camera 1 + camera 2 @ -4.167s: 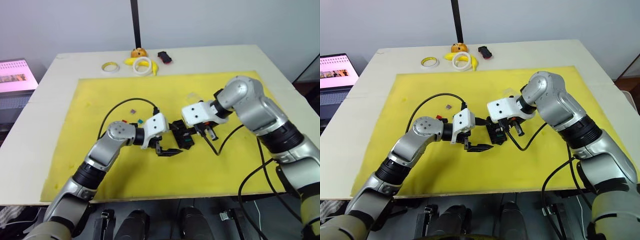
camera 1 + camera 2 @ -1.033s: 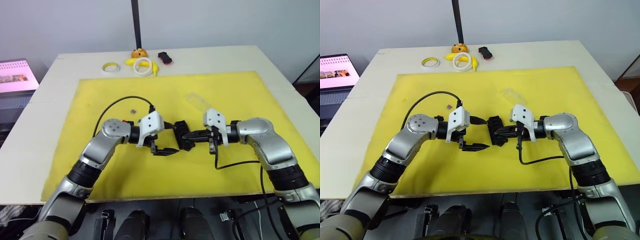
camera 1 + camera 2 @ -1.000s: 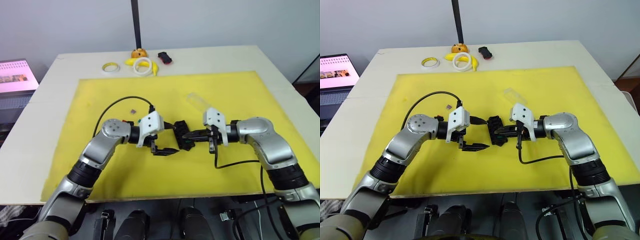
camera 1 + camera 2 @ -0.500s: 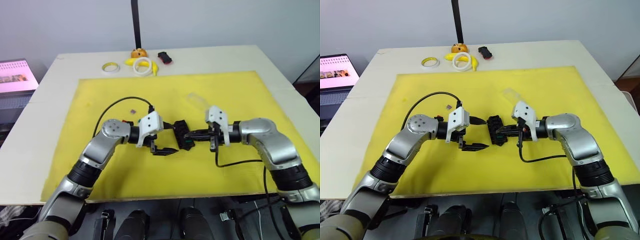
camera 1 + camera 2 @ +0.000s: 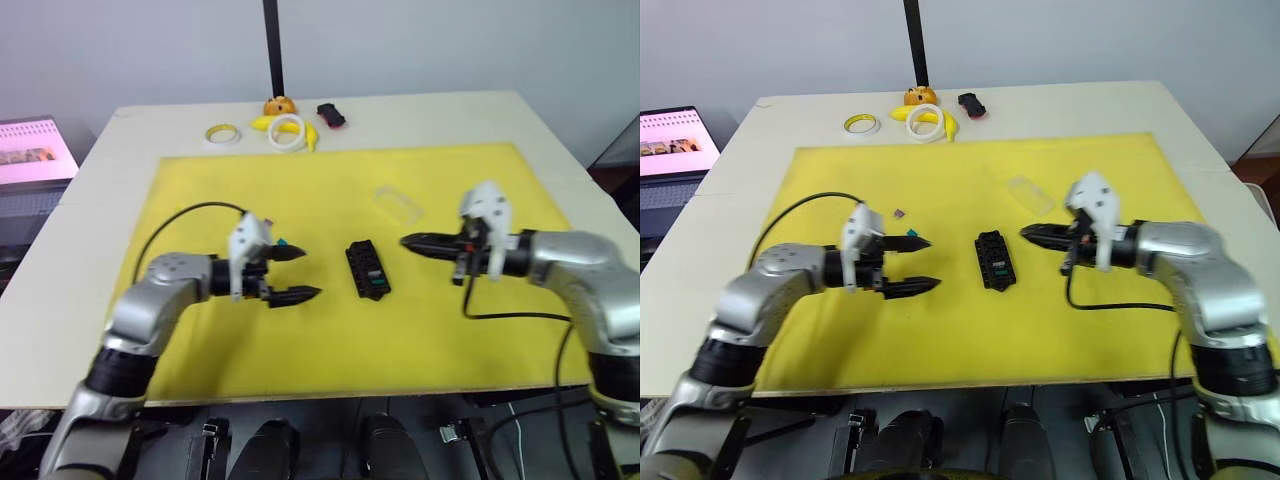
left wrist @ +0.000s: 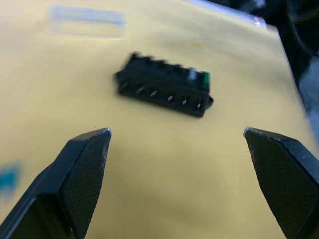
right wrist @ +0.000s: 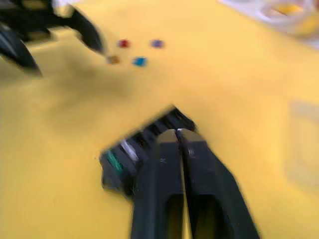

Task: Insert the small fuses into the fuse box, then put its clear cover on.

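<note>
- My left end effector [image 5: 296, 274] released, wide apart, left of the fuse box [image 5: 366, 268].
- My right end effector [image 5: 408, 241] clenched, empty, right of it.
- Clear cover [image 5: 396, 203] beyond the box.

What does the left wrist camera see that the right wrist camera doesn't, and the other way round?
Left wrist view but not the right: the row of little metal pins along the side of the black box.
Right wrist view but not the left: loose red, purple and orange fuses, the white tape rings, and the shut right gripper.
Both: the black box with its green fuse, the yellow mat, and the open left gripper.
</note>
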You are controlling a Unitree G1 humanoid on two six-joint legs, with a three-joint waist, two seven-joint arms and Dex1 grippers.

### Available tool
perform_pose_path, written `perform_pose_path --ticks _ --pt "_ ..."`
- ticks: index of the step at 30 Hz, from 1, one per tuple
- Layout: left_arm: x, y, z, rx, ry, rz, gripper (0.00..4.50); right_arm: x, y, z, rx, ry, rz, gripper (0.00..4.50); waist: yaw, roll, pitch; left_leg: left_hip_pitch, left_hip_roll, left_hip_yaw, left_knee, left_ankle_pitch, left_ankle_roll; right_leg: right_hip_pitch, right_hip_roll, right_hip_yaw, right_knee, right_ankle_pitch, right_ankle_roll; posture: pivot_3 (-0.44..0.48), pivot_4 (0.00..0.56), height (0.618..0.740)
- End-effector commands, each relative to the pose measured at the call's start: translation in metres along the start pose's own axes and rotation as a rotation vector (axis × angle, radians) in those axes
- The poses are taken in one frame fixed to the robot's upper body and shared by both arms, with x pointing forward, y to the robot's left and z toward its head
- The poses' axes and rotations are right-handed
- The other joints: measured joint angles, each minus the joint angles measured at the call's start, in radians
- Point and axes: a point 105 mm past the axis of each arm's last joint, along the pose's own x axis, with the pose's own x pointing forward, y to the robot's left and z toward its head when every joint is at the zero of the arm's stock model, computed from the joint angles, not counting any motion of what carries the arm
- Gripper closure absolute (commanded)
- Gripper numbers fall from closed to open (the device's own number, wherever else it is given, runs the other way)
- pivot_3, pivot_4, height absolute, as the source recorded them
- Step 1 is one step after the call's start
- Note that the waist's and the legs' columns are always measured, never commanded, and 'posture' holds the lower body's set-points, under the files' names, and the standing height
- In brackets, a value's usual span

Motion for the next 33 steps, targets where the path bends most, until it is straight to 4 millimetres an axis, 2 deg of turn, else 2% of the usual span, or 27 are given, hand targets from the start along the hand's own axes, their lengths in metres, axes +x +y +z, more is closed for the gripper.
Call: perform_pose_path --ticks 1,3,4,6,7,9,11,17,22,26,30,33 --pt "-0.059 0.014 0.003 -0.149 -0.046 0.148 0.00 -0.050 -0.023 0.002 0.028 0.000 -0.179 2.87 0.003 0.000 0.000 0.000 0.000 0.000 0.000 0.000 0.000 0.000 0.000 0.000 0.000 0.000 0.000 0.000 0.150 0.740" --pt "-0.097 0.028 -0.007 -0.245 -0.052 0.271 0.00 -0.075 -0.036 -0.005 0.048 0.028 -0.279 1.78 0.002 0.001 0.000 0.001 0.000 0.002 0.000 0.000 0.000 0.000 0.000 0.001 0.001 0.000 0.000 0.000 0.150 0.740" --pt "-0.111 0.032 -0.010 -0.285 -0.062 0.314 0.00 -0.083 -0.040 -0.007 0.053 0.037 -0.311 1.41 0.002 0.001 0.000 0.002 0.001 0.002 -0.001 0.000 0.000 0.000 0.000 0.001 0.001 0.000 0.000 0.000 0.150 0.740" --pt "-0.143 0.044 -0.018 -0.369 -0.081 0.418 0.00 -0.099 -0.047 -0.012 0.057 0.051 -0.379 0.39 0.003 0.001 0.000 0.003 0.001 0.002 -0.001 0.000 0.000 0.001 0.001 0.001 0.001 0.000 0.000 0.000 0.150 0.740" --pt "-0.151 0.046 -0.021 -0.391 -0.083 0.446 0.00 -0.104 -0.050 -0.013 0.057 0.054 -0.400 0.02 0.003 0.001 0.000 0.003 0.001 0.002 -0.001 0.000 0.000 0.001 0.001 0.001 0.001 0.000 0.000 0.000 0.150 0.740" --pt "-0.170 0.052 -0.027 -0.411 -0.061 0.512 0.00 -0.112 -0.052 -0.016 0.057 0.060 -0.434 0.02 0.005 0.001 0.000 0.003 0.001 0.003 -0.001 0.000 0.000 0.001 0.000 0.001 0.001 0.000 0.000 0.000 0.150 0.740" --pt "-0.174 0.053 -0.028 -0.405 -0.041 0.527 0.00 -0.114 -0.052 -0.017 0.055 0.060 -0.439 0.02 0.008 0.001 0.000 0.003 0.000 0.003 -0.001 0.000 0.000 0.001 0.000 0.001 0.001 0.000 0.000 0.000 0.150 0.740" --pt "-0.146 0.056 -0.008 -0.460 -0.099 0.421 0.00 -0.091 -0.041 -0.008 0.028 0.020 -0.365 0.02 0.010 0.001 0.000 0.003 0.001 0.002 0.000 0.000 0.000 0.001 0.000 0.001 0.001 0.000 0.000 0.000 0.150 0.740" --pt "-0.114 0.056 0.001 -0.582 -0.087 0.320 0.00 -0.057 -0.006 0.011 -0.014 -0.019 -0.178 0.02 0.007 0.001 0.000 0.002 0.001 0.002 -0.001 0.000 0.000 0.001 0.000 0.001 0.001 0.000 0.000 0.000 0.150 0.740" --pt "-0.078 0.066 0.002 -0.743 -0.101 0.282 0.00 -0.021 0.023 0.027 -0.072 -0.045 -0.020 0.02 0.006 0.000 0.000 0.002 0.001 0.002 0.001 0.000 -0.001 0.001 0.000 0.001 0.002 0.000 0.000 0.000 0.150 0.740" --pt "-0.061 0.061 0.008 -0.798 -0.079 0.220 0.00 0.004 0.044 0.041 -0.105 -0.082 0.094 0.02 -0.003 -0.002 0.001 0.001 0.001 0.002 0.000 0.000 -0.001 -0.001 0.000 0.001 0.002 0.000 0.000 0.000 0.150 0.740" --pt "-0.052 0.064 0.002 -0.834 -0.056 0.244 0.00 0.023 0.061 0.049 -0.122 -0.117 0.172 0.02 -0.011 -0.002 0.001 0.001 0.001 0.002 0.000 0.000 -0.001 -0.002 0.000 0.001 0.002 0.000 0.000 0.000 0.150 0.740"
